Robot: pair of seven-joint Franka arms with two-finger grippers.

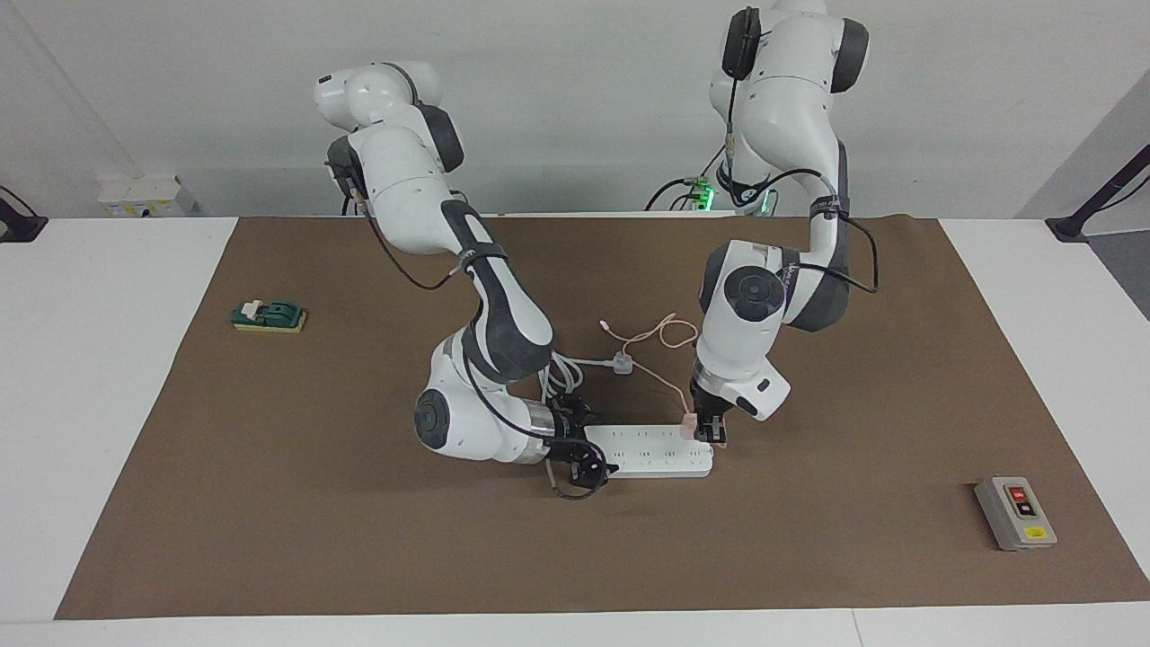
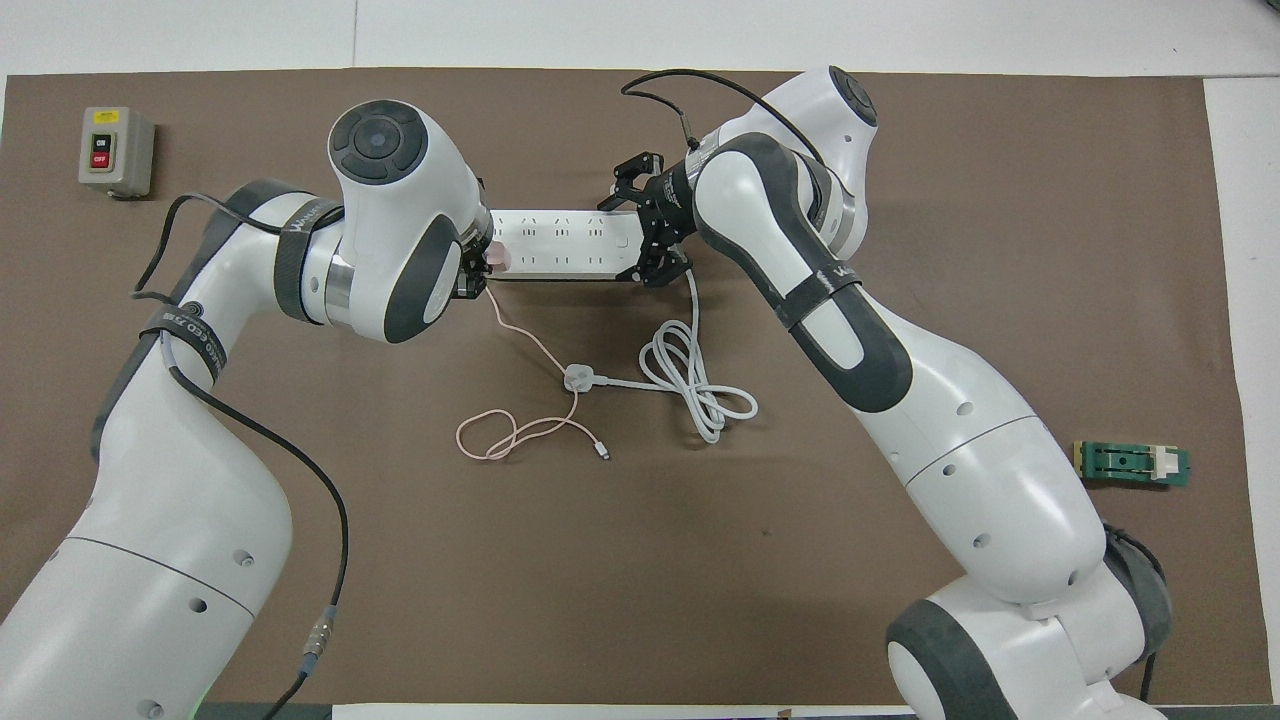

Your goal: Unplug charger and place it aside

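Observation:
The pale pink charger [image 1: 688, 428] sits plugged into the white power strip [image 1: 647, 452] at the strip's end toward the left arm. It also shows in the overhead view [image 2: 498, 258]. My left gripper [image 1: 712, 433] is down on the charger and shut on it. The thin pink cable [image 2: 510, 432] runs from the charger toward the robots and loops on the mat. My right gripper [image 1: 586, 452] is low at the strip's other end, its fingers open on either side of that end. In the overhead view the right gripper [image 2: 645, 225] stands just off the strip [image 2: 560, 243].
A white plug [image 2: 578, 378] with a thick coiled white cord [image 2: 690, 385] lies nearer to the robots than the strip. A grey switch box [image 1: 1015, 512] stands toward the left arm's end. A green block [image 1: 269, 316] lies toward the right arm's end.

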